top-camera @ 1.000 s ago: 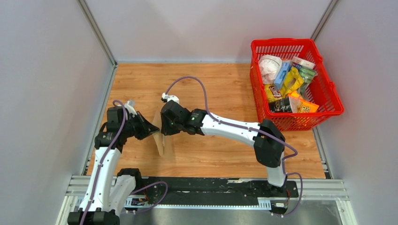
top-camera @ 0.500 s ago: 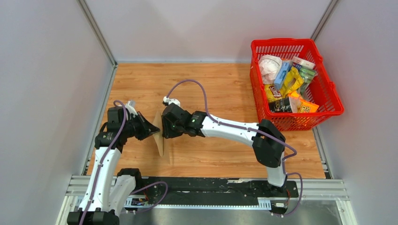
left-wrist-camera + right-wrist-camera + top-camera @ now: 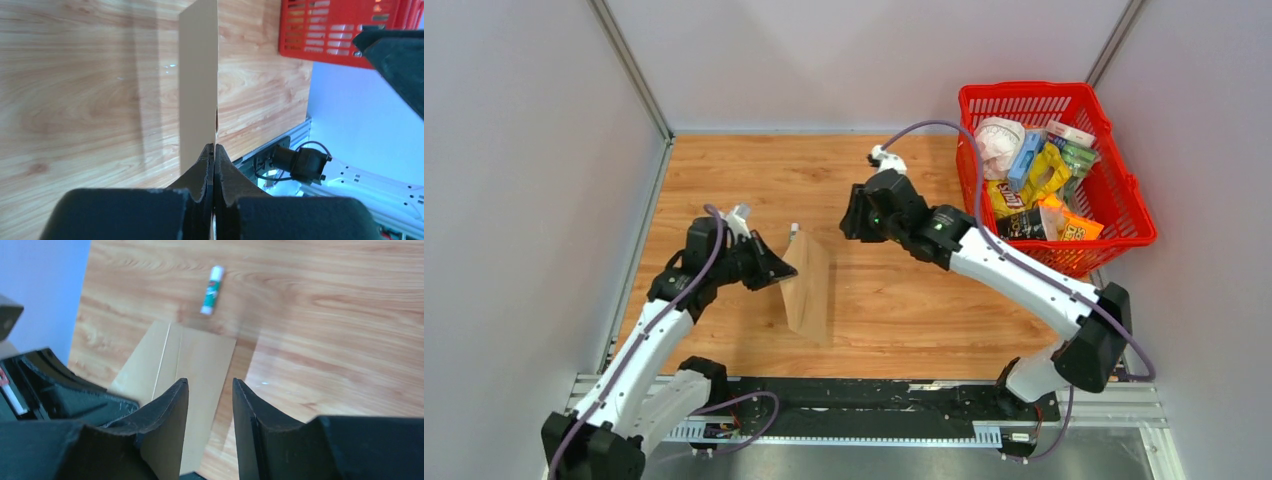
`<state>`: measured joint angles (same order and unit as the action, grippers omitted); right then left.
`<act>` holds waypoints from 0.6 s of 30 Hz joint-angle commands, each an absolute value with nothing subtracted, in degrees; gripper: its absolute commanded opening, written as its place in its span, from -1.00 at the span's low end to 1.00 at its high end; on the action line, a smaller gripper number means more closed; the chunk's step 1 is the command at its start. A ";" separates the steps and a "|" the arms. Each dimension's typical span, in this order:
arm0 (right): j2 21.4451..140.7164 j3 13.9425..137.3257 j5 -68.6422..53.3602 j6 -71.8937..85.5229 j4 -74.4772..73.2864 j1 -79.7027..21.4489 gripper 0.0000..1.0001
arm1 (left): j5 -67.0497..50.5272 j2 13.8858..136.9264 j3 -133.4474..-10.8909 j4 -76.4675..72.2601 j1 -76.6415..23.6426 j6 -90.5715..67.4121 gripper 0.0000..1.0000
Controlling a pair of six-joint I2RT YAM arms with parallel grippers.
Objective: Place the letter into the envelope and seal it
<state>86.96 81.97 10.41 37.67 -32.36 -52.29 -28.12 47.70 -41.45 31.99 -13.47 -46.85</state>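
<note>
Left of the envelope (image 3: 807,285) we find the left claw (image 3: 778,277), just behind that envelope the glue stick (image 3: 793,231), far right the basket (image 3: 1064,262).

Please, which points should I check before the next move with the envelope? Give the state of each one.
1. Left end effector shut on the envelope: ok.
2. Right end effector open and empty: ok.
3. Letter inside the envelope: cannot tell, no letter is in view.
4. Envelope sealed: cannot tell.
5. Glue stick lying free on the table, apart from both arms: ok.
</note>
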 commanded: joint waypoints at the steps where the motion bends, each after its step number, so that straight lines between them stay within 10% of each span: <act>1: 83.33 76.47 14.24 37.00 -34.36 -49.75 -0.19 | -22.33 52.98 -39.64 20.06 -21.60 -52.82 -1.00; 18: 95.09 70.40 5.45 39.29 -28.30 -49.83 -0.22 | -3.61 74.44 -39.38 21.18 -28.91 -46.67 -1.00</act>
<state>92.18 70.91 8.51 38.30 -32.16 -48.88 -9.91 74.19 -37.65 19.16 -27.44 -49.10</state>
